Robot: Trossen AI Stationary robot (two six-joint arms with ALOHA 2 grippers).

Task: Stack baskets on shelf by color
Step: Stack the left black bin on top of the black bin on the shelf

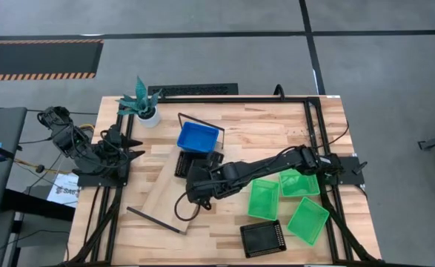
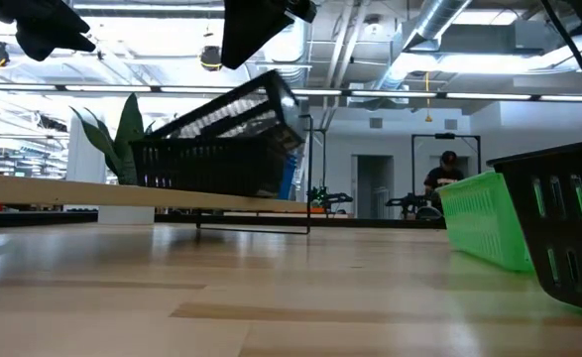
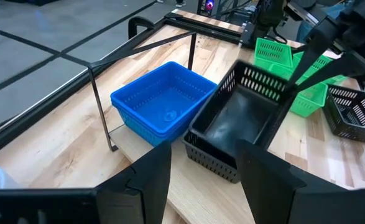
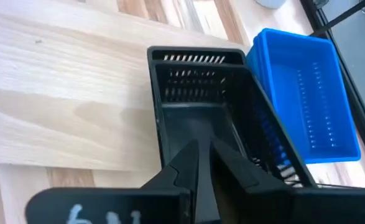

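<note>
The light-wood shelf (image 1: 161, 196) lies slantwise on the table. Stacked blue baskets (image 1: 198, 137) rest on its far end. Beside them a black basket (image 3: 238, 121) sits tilted, one end raised and its low end seemingly inside another black basket (image 2: 206, 171) on the shelf. My right gripper (image 4: 202, 146) is over the raised end, nearly shut. My left gripper (image 3: 204, 186) waits open at the table's left side, touching nothing. Three green baskets (image 1: 264, 199) and one more black basket (image 1: 262, 239) lie on the table at the near right. My right gripper holds nothing; its fingertips are above the raised end of the tilted black basket. The fingers (image 3: 303, 65) come slanting down from the table's right side, with only a thin gap between them. The basket's other end (image 3: 210, 155) rests low on the shelf stack.
A potted plant (image 1: 144, 104) stands at the table's far left. The shelf's black wire end frames rise beside the blue baskets (image 1: 202, 122) and at the near end (image 1: 154, 219). Bare wood lies along the near left of the table (image 1: 135, 248).
</note>
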